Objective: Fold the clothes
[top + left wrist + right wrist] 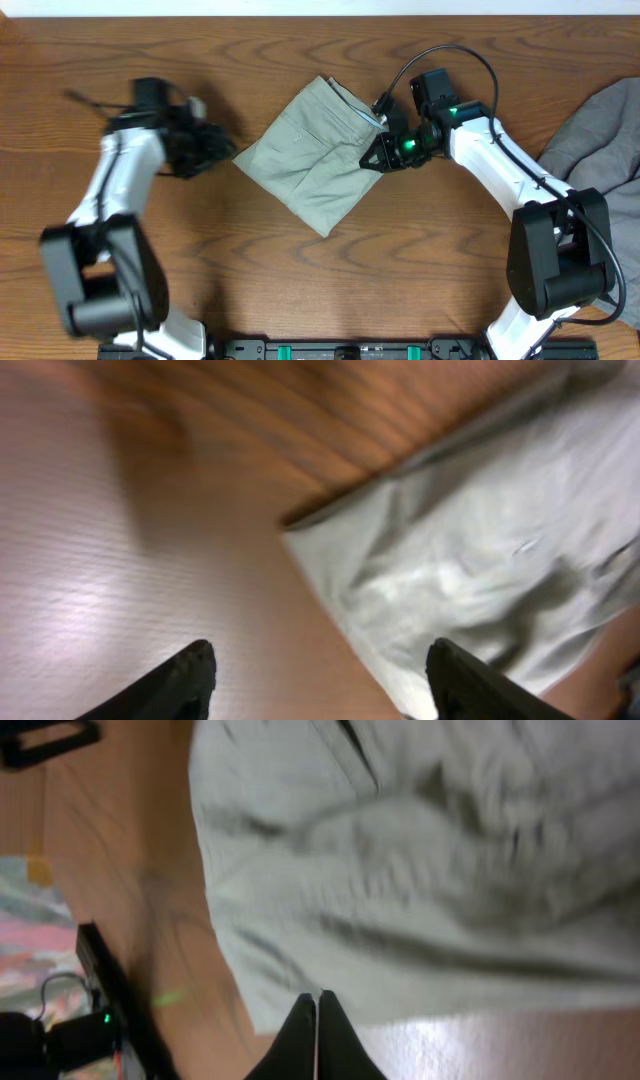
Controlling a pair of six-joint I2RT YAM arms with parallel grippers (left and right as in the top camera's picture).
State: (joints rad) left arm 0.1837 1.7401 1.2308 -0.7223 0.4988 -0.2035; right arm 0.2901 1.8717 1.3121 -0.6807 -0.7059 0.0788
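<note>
A pale grey-green garment [310,155] lies folded into a rough square on the wooden table [320,270]. My left gripper [212,148] is open and empty just left of the garment's left corner; the left wrist view shows its two fingers [320,670] spread over bare wood with the cloth's corner [470,570] ahead. My right gripper [372,158] is at the garment's right edge. In the right wrist view its fingers [317,1005] are pressed together over the cloth's edge [420,870] with no fabric seen between them.
A darker grey garment [600,135] lies bunched at the right edge of the table. A black cable loops over the right arm near the back. A black bar with green parts runs along the front edge [340,350].
</note>
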